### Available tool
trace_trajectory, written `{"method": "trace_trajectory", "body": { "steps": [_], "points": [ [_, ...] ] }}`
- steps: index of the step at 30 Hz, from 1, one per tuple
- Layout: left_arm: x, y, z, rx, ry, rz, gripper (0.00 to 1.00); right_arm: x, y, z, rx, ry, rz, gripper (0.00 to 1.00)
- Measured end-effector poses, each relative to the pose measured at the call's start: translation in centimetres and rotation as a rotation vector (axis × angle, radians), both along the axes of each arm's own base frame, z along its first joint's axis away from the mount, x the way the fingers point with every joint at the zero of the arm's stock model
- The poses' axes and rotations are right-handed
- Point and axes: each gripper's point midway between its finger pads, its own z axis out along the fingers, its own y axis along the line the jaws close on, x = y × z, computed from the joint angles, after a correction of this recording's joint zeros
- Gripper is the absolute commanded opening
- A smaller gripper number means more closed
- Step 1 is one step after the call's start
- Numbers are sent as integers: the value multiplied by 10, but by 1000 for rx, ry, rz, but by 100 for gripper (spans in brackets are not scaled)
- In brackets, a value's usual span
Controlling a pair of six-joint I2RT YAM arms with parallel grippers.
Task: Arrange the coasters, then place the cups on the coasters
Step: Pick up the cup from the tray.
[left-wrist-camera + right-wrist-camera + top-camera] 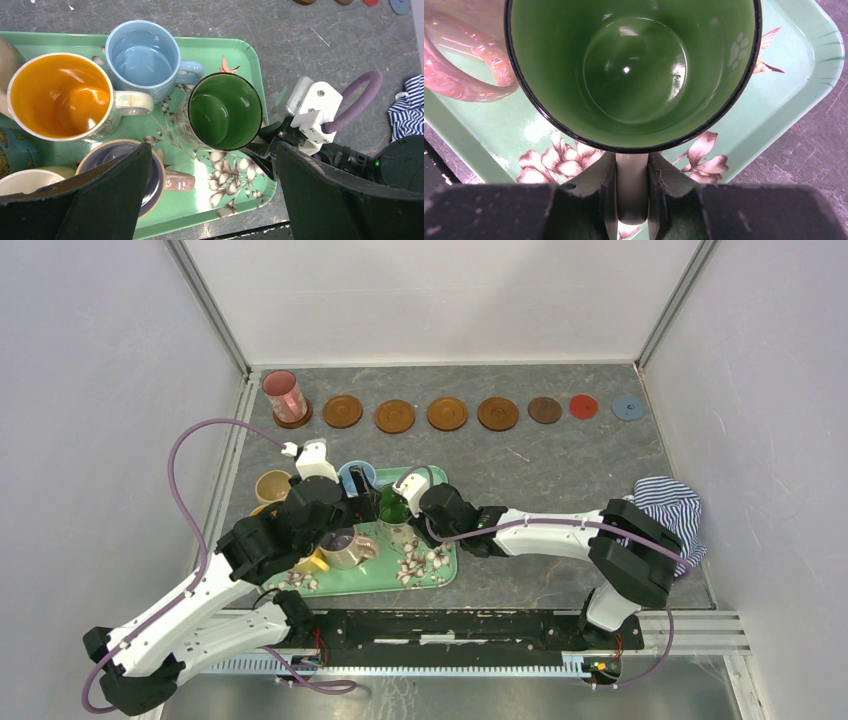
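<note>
Several coasters lie in a row along the back: wooden ones [395, 416], a dark brown one [545, 410], a red one [583, 406] and a blue-grey one [627, 407]. A pink cup [283, 395] stands on the leftmost coaster [293, 420]. The green cup [392, 508] [225, 111] [631, 70] stands on the floral tray [240, 50], and my right gripper [632, 190] [405, 502] is shut on its handle. My left gripper [212, 165] hangs open over the tray, above the lilac cup [125, 170]. Orange [60, 95] and light blue [142, 55] cups stand beside them.
A tan cup [272, 485] stands at the tray's left end. A blue-striped cloth [670, 505] lies at the right beside the right arm. Enclosure walls and metal posts border the grey table [560, 470] on three sides.
</note>
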Motion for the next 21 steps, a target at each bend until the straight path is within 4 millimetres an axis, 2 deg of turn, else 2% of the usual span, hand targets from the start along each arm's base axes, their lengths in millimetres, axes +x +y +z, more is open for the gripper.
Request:
{"method": "trace_trajectory", "body": {
  "steps": [6, 11, 21],
  "points": [
    [0, 1, 1, -4, -5, 1, 100, 4, -5, 1, -16, -17, -31, 0],
    [0, 3, 4, -7, -14, 8, 100, 10, -14, 9, -30, -48, -70, 0],
    [2, 6, 8, 4, -42, 10, 100, 29, -42, 19, -81, -66, -157, 0]
  ]
}}
